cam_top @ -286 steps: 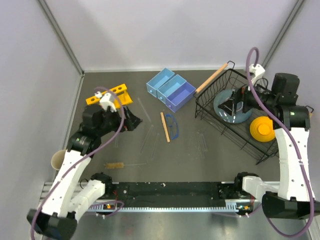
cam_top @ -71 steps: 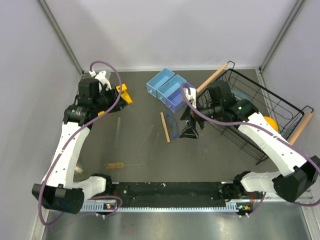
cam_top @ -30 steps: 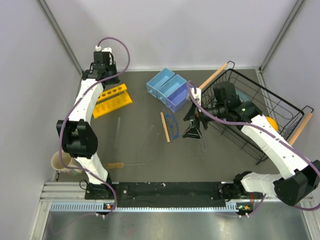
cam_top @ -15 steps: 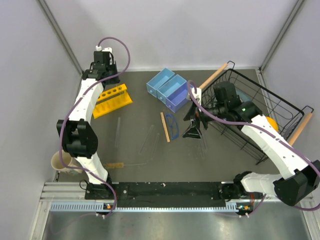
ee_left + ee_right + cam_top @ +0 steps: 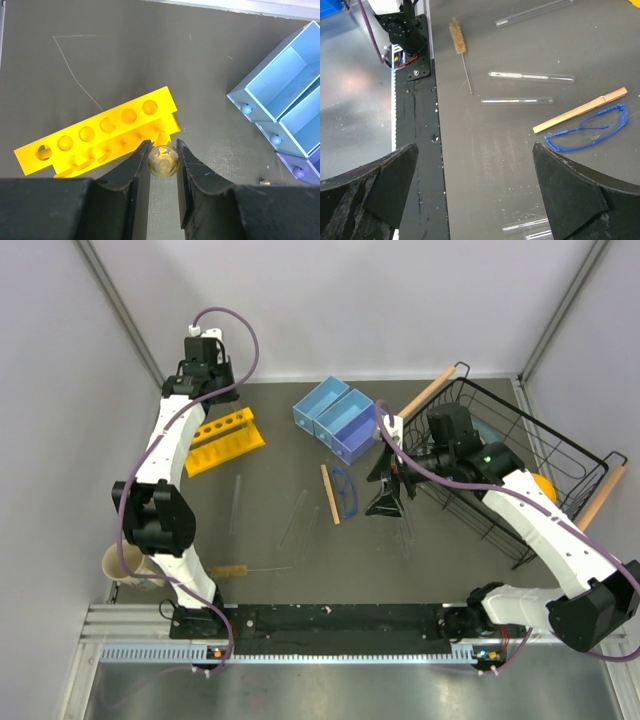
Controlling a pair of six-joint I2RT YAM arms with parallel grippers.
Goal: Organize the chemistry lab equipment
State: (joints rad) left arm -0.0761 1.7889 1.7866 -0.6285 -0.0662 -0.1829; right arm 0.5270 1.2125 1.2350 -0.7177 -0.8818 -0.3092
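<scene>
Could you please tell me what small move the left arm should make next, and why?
Probably shift the left gripper toward the yellow rack until the glass tube it holds, seen end-on, sits over the nearest hole. The tube hangs just off the rack's edge, so lowering now would likely miss.

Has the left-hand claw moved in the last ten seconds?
Yes. In the overhead view, the left gripper, shut on a glass tube, went from the yellow rack's near right side to beyond its far edge.
</scene>
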